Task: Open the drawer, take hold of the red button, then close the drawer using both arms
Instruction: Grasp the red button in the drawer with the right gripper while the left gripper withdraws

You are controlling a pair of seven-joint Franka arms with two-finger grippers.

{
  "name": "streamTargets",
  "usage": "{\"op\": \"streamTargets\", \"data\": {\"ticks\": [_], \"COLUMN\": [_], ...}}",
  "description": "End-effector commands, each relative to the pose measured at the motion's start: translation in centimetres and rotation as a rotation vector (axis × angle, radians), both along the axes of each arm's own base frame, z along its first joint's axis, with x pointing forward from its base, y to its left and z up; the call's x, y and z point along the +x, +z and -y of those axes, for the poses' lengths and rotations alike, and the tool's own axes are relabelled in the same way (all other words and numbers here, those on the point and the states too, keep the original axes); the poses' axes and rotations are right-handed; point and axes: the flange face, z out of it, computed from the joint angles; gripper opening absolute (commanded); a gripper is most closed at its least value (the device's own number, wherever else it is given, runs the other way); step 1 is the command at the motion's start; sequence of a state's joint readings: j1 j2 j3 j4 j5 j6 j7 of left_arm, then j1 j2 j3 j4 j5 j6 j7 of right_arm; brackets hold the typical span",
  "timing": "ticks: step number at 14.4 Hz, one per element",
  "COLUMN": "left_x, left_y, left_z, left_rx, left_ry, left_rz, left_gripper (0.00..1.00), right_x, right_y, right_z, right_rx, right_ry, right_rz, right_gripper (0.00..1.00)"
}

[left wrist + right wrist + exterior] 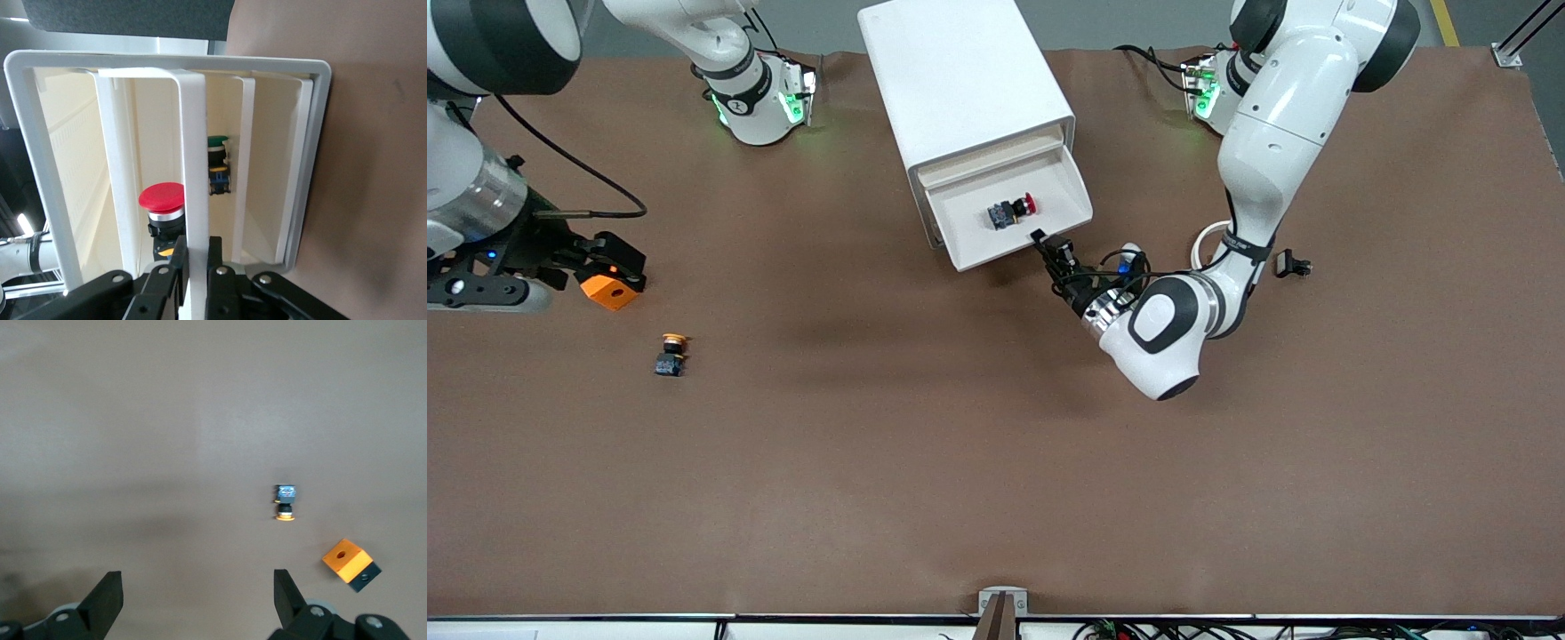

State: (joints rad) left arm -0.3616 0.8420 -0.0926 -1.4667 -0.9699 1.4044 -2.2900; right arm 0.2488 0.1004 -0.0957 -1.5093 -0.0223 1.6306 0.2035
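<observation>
Brown table surface (925, 462) spanning nearly the whole front view, matte and faintly creased, with grey floor showing along the robots' edge and a white rail with cables along the camera's edge. White drawer cabinet (964, 78) set between the two arm bases, its drawer (1009, 218) pulled open toward the camera. Red-capped button (1012, 212) lying on its side in the open drawer, well inside the front wall. Left gripper (1045, 244) low at the drawer front, fingers (215, 277) pinched on the rim of the drawer's white front wall; a green-capped button (217, 172) visible deeper in the cabinet through the left wrist view. Right gripper (197, 597) moving over the right arm's end of the table, fingers spread wide, holding nothing. Orange-yellow-capped button (671, 353) and an orange cube (611, 289) resting on the table near that gripper, well apart from the cabinet. Small black part (1292, 265) lying on the table beside the left arm
</observation>
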Motion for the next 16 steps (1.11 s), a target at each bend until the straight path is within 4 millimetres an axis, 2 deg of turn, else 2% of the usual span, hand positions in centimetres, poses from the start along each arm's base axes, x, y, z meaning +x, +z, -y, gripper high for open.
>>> {"op": "streamTargets", "data": {"ticks": [1, 2, 3, 5, 7, 10, 11, 14, 16], "left_x": [2.7, 3.0, 3.1, 3.4, 4.4, 6.7, 7.7, 10.1, 11.3], "left_y": [0.5, 0.4, 0.5, 0.9, 2.1, 4.0, 4.7, 6.9, 7.5], "left_z": [-2.4, -2.7, -2.7, -2.9, -2.9, -4.4, -5.5, -8.4, -11.5], "left_rx": [-0.003, -0.009, -0.013, -0.017, -0.017, -0.007, 0.002, -0.020, 0.012], "left_ry": [0.058, 0.065, 0.065, 0.069, 0.066, 0.073, 0.088, 0.102, 0.111], "left_rz": [0.025, 0.037, 0.043, 0.053, 0.090, 0.173, 0.205, 0.309, 0.365], "left_gripper": [0.22, 0.56, 1.00, 1.00, 1.00, 1.00, 1.00, 1.00, 1.00], "right_x": [-1.2, -1.7, -2.4, -3.8, -5.4, -7.9, -8.8, -8.7, -9.1], "right_y": [0.5, 0.5, 0.4, 0.3, -0.6, -2.6, -3.8, -6.5, -9.1], "right_z": [-5.6, -7.5, -9.7, -13.4, -17.6, -24.2, -26.6, -29.5, -31.4], "right_rx": [-0.015, -0.014, -0.012, 0.002, -0.002, -0.013, -0.006, 0.074, 0.040], "right_ry": [-0.056, -0.095, -0.138, -0.265, -0.385, -0.515, -0.560, -0.725, -0.759], "right_rz": [0.006, 0.009, 0.006, 0.001, -0.006, -0.011, -0.035, -0.131, -0.148], "right_gripper": [1.00, 1.00, 1.00, 1.00, 1.00, 1.00, 1.00, 1.00, 1.00]}}
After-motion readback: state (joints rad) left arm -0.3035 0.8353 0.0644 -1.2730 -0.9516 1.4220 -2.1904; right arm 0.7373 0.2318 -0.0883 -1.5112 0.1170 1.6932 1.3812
